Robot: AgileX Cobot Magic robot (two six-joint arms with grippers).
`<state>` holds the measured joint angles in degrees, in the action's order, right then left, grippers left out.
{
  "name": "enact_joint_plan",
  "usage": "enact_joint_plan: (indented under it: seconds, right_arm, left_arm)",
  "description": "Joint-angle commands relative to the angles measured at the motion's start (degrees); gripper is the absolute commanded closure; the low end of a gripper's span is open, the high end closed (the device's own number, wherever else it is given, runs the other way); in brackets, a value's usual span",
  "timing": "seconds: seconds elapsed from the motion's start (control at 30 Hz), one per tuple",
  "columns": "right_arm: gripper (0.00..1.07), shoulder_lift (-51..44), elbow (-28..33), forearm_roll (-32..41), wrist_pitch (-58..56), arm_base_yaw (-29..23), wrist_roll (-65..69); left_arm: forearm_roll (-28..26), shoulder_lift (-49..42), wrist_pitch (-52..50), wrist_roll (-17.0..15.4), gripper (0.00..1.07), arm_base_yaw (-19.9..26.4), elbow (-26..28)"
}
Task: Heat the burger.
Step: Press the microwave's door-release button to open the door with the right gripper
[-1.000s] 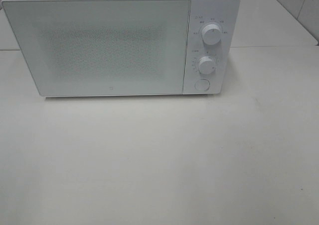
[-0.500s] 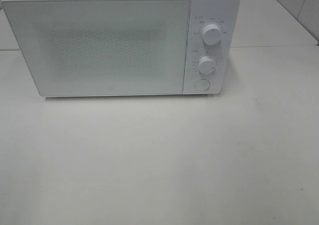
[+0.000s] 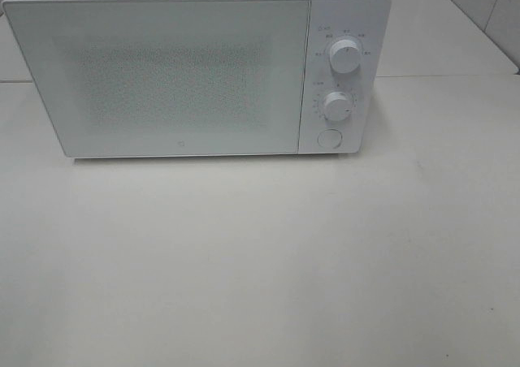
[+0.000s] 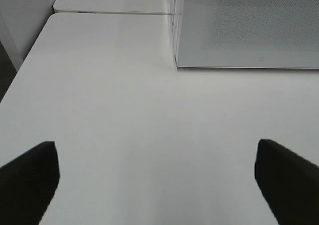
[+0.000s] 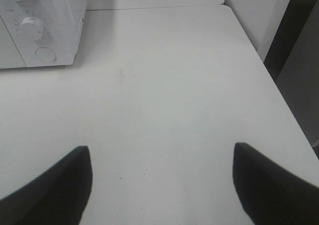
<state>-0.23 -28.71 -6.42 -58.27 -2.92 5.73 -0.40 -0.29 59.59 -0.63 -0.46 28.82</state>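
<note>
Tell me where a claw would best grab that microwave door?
The door is flat, flush, with no handle to grip. Probably push the round button under the lower knob from the front, then catch the edge beside the panel.

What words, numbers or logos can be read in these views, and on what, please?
Around the upper knob of the microwave: markings too small to read.
Around the lower knob: markings too small to read.
Low on the door, a small mark: blurred, unreadable.
No legible text anywhere.

Bare table (image 3: 260,261) before shut microwave (image 3: 195,71).
</note>
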Motion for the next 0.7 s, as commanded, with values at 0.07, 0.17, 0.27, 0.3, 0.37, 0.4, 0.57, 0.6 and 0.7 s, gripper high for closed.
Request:
enact_joint_plan:
  seconds: [0.07,0.17,0.27,0.3,0.37,0.4,0.57,0.6,0.7]
  right_arm:
    - [0.31,-1.5,0.2,0.0,0.9,0.1,-0.9]
    - [0.31,-1.5,0.2,0.0,1.0,0.1,-0.9]
    - [0.31,-0.9,-1.0,0.0,1.1,0.1,-0.9]
    - [0.31,0.6,-1.9,0.0,1.3,0.1,-0.9]
    - [0.31,1.5,-2.3,0.0,1.7,0.1,-0.9]
    - [0.31,3.4,-2.5,0.0,2.8,0.1,-0.9]
    - [0.31,7.7,-2.5,0.0,7.2,0.1,-0.8]
    - [0.31,10.1,-2.2,0.0,10.5,0.1,-0.8]
    - [0.31,13.9,-2.2,-0.1,14.8,0.1,-0.8]
  left_arm:
    - [-0.3,-1.3,-0.2,0.2,0.04,0.0,-0.1]
    - [-0.3,-1.3,-0.2,0.2,0.04,0.0,-0.1]
    - [-0.3,-1.3,-0.2,0.2,0.04,0.0,-0.1]
    - [-0.3,-1.3,-0.2,0.2,0.04,0.0,-0.1]
    - [-0.3,-1.3,-0.2,0.2,0.04,0.0,-0.1]
    - [-0.3,-1.3,-0.2,0.2,0.04,0.0,-0.1]
    - [-0.3,-1.3,-0.2,0.2,0.04,0.0,-0.1]
    - [-0.3,-1.3,-0.2,0.2,0.04,0.0,-0.1]
    - [-0.3,-1.3,-0.2,0.2,0.04,0.0,-0.1]
